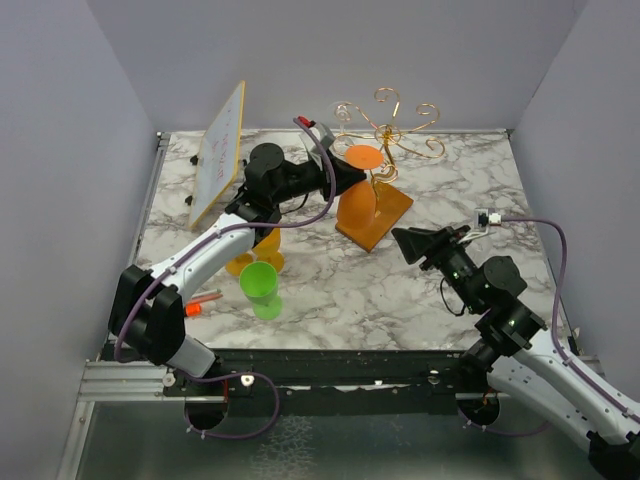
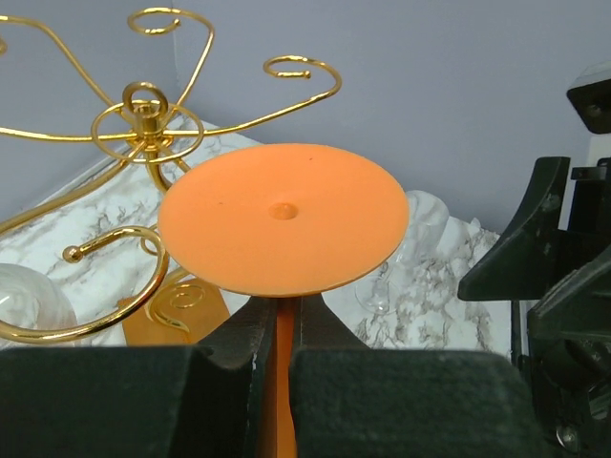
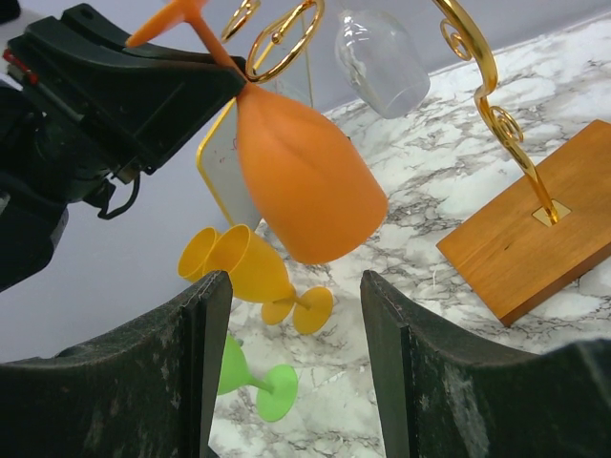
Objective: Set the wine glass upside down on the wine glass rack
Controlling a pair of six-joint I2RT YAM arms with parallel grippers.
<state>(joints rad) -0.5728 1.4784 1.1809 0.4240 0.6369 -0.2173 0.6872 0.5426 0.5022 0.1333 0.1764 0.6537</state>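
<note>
Left end effector [image 2: 280, 329] closed tight on stem of orange glass [image 2: 283, 232]. Glass upside down, foot up, beside curled arms of rack [image 2: 143, 114]. Right end effector [image 3: 294, 315] open, empty, over table [image 1: 450, 170].

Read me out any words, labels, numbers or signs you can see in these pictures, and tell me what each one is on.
whiteboard: faint marks on its face, too small and blurred to read.
orange wine glass: no print visible.
wine glass rack: no label or brand visible.
Nothing else in any view can be read as text.
</note>
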